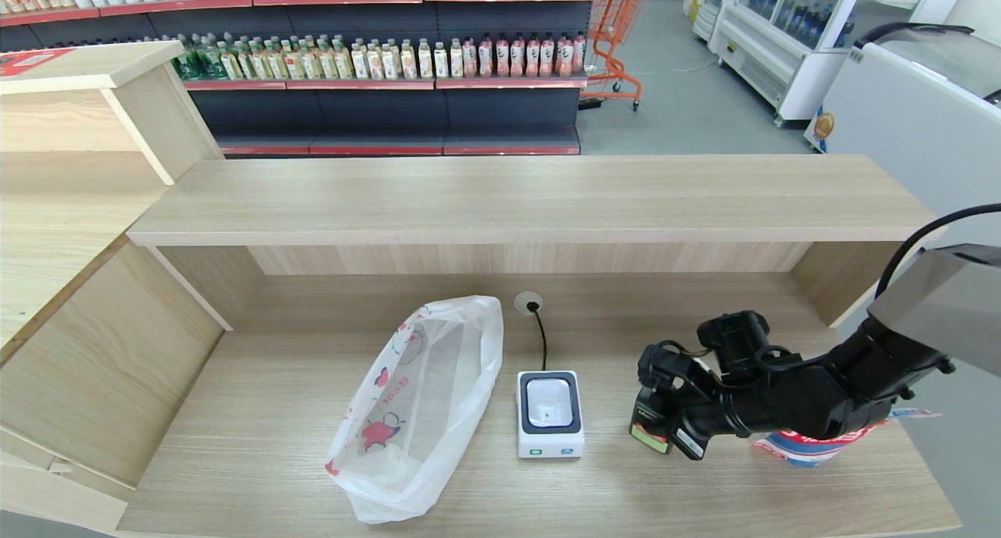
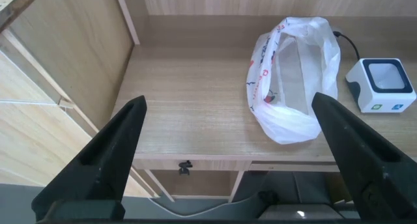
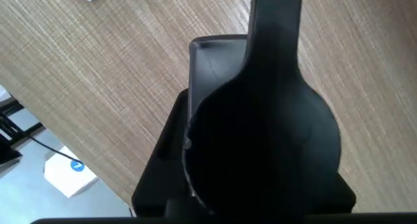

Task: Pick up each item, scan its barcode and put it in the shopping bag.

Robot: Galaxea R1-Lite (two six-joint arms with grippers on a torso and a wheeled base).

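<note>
Right gripper [image 1: 665, 435]: clamped on a small dark box [image 1: 647, 438] with a green-yellow end, held low.
Scanner: the white box-shaped barcode scanner [image 1: 550, 413] lies just left of that box, before the translucent white plastic shopping bag [image 1: 422, 397].
Left gripper [image 2: 229, 107]: fingers spread wide, nothing held.

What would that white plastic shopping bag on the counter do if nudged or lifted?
The shopping bag looks thin and see-through, so it is probably very light and would likely slide or crumple if nudged. It lies slumped in soft folds on the counter, so lifted by one edge it would probably sag.
</note>
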